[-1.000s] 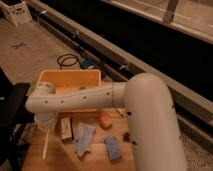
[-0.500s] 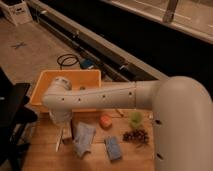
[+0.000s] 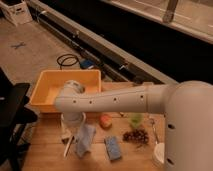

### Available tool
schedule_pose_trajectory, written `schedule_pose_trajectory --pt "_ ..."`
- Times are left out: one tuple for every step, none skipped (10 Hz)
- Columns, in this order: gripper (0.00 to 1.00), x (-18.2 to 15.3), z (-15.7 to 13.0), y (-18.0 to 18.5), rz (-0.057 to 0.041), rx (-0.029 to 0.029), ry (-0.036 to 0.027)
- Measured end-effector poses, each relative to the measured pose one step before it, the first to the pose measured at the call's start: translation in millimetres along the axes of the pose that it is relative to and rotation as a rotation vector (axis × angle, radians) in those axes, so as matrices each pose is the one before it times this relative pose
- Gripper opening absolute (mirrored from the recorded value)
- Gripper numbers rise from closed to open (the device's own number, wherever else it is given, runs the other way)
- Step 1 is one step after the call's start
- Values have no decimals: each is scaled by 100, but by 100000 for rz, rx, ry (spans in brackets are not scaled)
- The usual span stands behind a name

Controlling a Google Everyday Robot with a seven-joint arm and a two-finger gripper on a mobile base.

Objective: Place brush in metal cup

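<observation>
My gripper (image 3: 73,130) hangs from the white wrist just in front of the yellow tub (image 3: 46,84), over the left part of the wooden table (image 3: 45,156). It is shut on the brush (image 3: 68,148), a slim white stick that slants down and to the left from the gripper above the table top. My white arm reaches in from the right and crosses the middle of the table. The metal cup is out of view, and the arm may be hiding it.
A blue cloth (image 3: 85,140) and a blue sponge (image 3: 113,148) lie right of the brush. Further right are an orange fruit (image 3: 105,121), a green cup (image 3: 135,120), grapes (image 3: 136,136), a spoon (image 3: 153,131) and a white bowl (image 3: 159,153). A black chair (image 3: 12,116) stands at the left.
My gripper has moved right along the front of the yellow tub, and the brush has travelled with it towards the blue cloth.
</observation>
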Motion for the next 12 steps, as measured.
schedule_pose_trajectory --pt "0 194 6 1320 3080 -1798 -845" --pt "0 543 -108 1928 4322 -2688 -724" --pt "0 685 -276 1817 4121 -3260 -465" --pt "0 797 -404 1216 3029 -3020 -19" --pt "0 710 -351 654 2105 -1979 18" --pt "0 1017 -473 576 2337 -2029 -79" --pt "0 1294 -564 444 1744 -1351 345" --pt "0 1854 -944 498 2035 -1194 1168" --pt "0 2106 -1354 -314 998 -874 2350" --pt "0 1815 -1136 -405 837 -170 3177" --pt "0 1642 -956 -123 1432 330 3000" --pt "0 1342 -947 -20 1508 1008 2799"
